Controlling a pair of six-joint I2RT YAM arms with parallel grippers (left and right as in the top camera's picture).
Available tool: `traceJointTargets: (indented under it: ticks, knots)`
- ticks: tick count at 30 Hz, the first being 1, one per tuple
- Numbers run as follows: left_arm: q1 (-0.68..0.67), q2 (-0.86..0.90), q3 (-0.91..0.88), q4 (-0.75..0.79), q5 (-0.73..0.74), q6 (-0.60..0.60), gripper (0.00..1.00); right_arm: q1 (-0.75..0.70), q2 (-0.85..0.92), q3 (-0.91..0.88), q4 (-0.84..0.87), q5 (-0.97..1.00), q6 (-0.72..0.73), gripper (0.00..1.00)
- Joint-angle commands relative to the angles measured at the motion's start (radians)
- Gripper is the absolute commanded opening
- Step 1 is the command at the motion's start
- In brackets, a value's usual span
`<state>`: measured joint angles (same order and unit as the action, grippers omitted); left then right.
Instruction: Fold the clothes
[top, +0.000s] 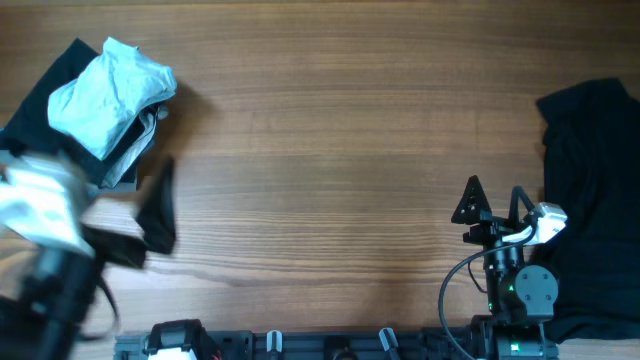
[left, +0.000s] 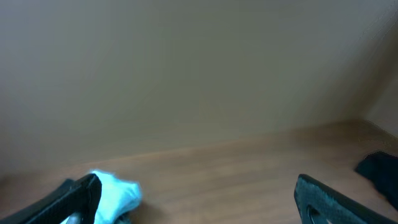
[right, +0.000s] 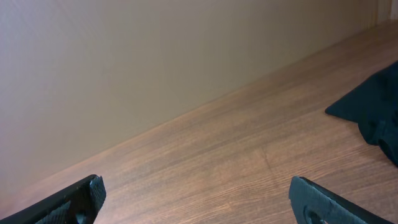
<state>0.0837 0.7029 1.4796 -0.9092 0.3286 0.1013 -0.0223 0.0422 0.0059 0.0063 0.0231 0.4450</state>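
A crumpled pale light-blue T-shirt (top: 110, 85) lies at the table's far left, on top of dark garments (top: 40, 85). It also shows in the left wrist view (left: 118, 193), just beside the left finger. A black garment (top: 590, 200) lies spread at the right edge and shows in the right wrist view (right: 373, 106). My left gripper (top: 150, 225) is open and empty, just in front of the left pile; its fingers (left: 199, 205) are wide apart. My right gripper (top: 495, 205) is open and empty over bare wood (right: 199, 202), left of the black garment.
The wooden table (top: 330, 150) runs between the two piles. A plain wall (right: 155, 62) stands behind the table's far edge. The arm bases and a mounting rail (top: 330, 345) sit along the front edge. A dark cloth corner (left: 379, 171) shows at the right of the left wrist view.
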Motion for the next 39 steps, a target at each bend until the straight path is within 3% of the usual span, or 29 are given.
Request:
traceJointTargets:
  ticks: [1,6,15,23,28,33,36,39]
  knots:
    - [-0.047,-0.163,-0.357,0.124,0.054,-0.107,1.0,0.002,0.001,0.0,0.003,-0.002,0.01,1.0]
    - [-0.049,-0.387,-0.8,0.377,0.101,-0.109,1.0,0.002,0.001,0.0,0.003,-0.002,0.01,1.0]
    - [-0.048,-0.7,-1.223,0.592,0.09,-0.106,1.0,0.002,0.001,0.0,0.003,-0.002,0.01,1.0]
    - [-0.048,-0.7,-1.449,0.811,0.091,-0.11,1.0,0.002,0.001,0.0,0.003,-0.002,0.01,1.0]
    - [-0.049,-0.7,-1.474,0.898,0.109,-0.111,1.0,0.002,0.001,0.0,0.003,-0.002,0.01,1.0]
    - [-0.049,-0.7,-1.474,1.18,0.116,-0.109,1.0,0.002,0.001,0.0,0.003,-0.002,0.01,1.0]
    - [-0.049,-0.7,-1.474,1.149,0.116,-0.109,1.0,0.002,0.001,0.0,0.003,-0.002,0.01,1.0]
    - [-0.049,-0.7,-1.474,0.956,0.116,-0.109,1.0,0.002,0.001,0.0,0.003,-0.002,0.01,1.0]
